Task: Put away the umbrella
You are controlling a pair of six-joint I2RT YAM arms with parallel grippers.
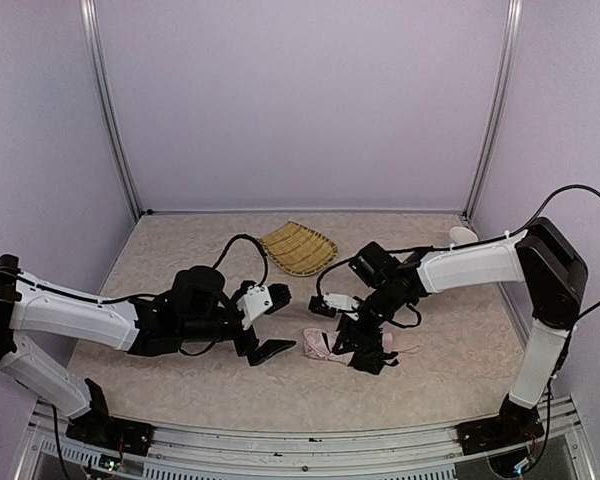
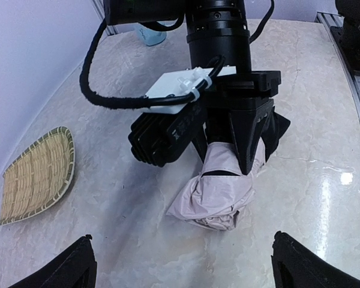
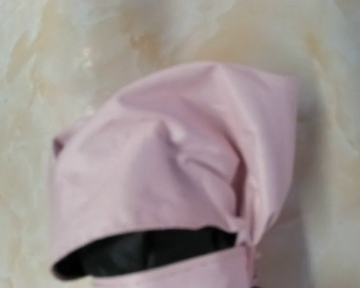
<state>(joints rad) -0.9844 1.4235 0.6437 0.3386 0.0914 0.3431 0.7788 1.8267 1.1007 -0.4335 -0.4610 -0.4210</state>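
The umbrella (image 1: 323, 345) lies folded on the table, a bundle of pale pink fabric with a black underside; its pink handle (image 1: 402, 348) points right. My right gripper (image 1: 365, 345) reaches down from above and is shut on the bundle's middle. In the left wrist view its black fingers (image 2: 247, 144) pinch the fabric (image 2: 219, 198). The right wrist view is filled by pink fabric (image 3: 168, 162) with a black gap; its own fingers do not show. My left gripper (image 1: 277, 320) is wide open and empty, just left of the umbrella, facing it (image 2: 189, 270).
A woven bamboo tray (image 1: 298, 248) lies at the back centre, also at the left of the left wrist view (image 2: 39, 177). A small pale object (image 1: 463, 236) sits at the back right corner. Walls enclose three sides; a metal rail (image 1: 310, 440) runs along the near edge.
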